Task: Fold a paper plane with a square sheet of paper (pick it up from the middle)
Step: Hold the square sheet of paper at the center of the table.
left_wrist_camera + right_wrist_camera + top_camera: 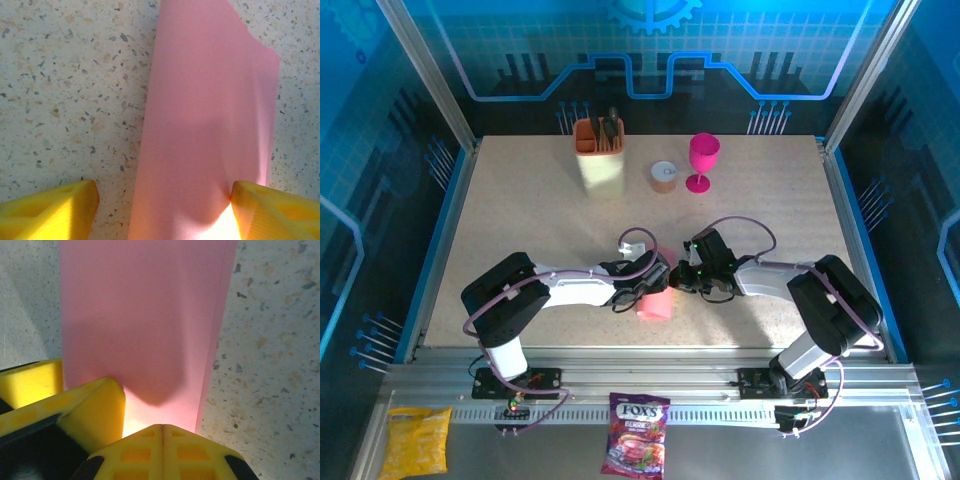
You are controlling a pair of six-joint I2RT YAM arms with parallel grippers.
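Matte salmon-pink square sheet of paper point(210, 125), smooth speckled stone-look table point(65, 100), yellow, seemingly plastic fingers point(50, 210)

The left arm point(570, 288) and right arm point(790, 275) stretch low toward each other, wrists nearly meeting. The left gripper point(164, 190) has its fingers spread wide. The right gripper point(162, 429) is pressed closed, apparently pinching the square sheet of paper point(145, 315).
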